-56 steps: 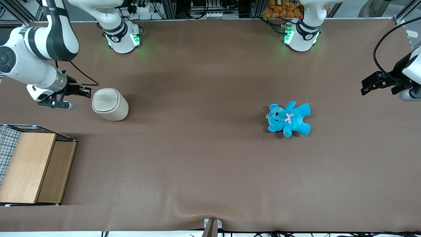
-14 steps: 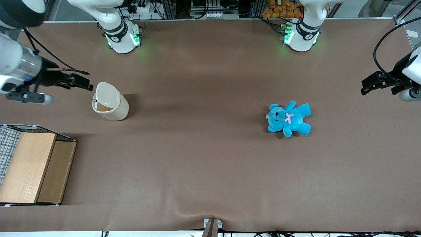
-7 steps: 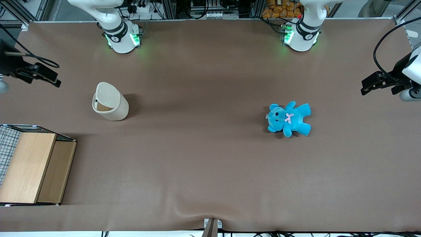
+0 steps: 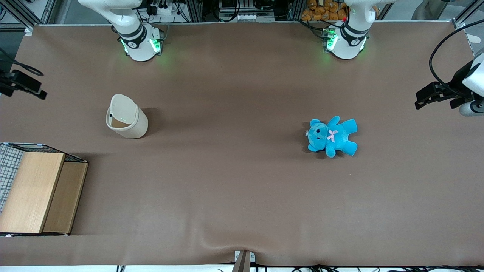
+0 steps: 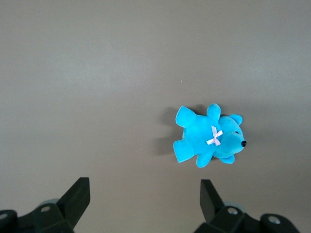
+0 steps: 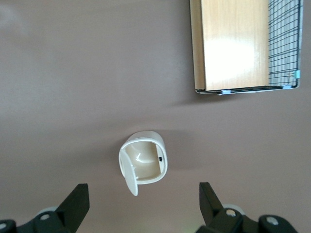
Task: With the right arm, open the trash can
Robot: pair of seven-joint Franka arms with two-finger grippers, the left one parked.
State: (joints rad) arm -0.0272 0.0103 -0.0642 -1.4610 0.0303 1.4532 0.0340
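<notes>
The trash can stands upright on the brown table, toward my working end of it, and its flat lid is swung up on its hinge so the mouth is open. From my wrist camera I look straight down into the can: the cream-white inner walls and floor show, with a small dark mark on the inner wall, and I see nothing lying inside. The lid stands on edge at one side of the rim.

My gripper hangs high above the table, well apart from the can, touching nothing. My two black fingers are spread wide, with the open can showing in the gap between them. In the front view only the dark tip of my gripper pokes in at the table's edge, farther from the front camera than the can.

The wooden box sits near the can, nearer to the front camera, at my end of the table. It has a light wood top and a black wire mesh panel along one side. I cannot see into it.

A blue teddy with a pink bow lies flat on the table, well apart from the can, toward the parked arm's end.
</notes>
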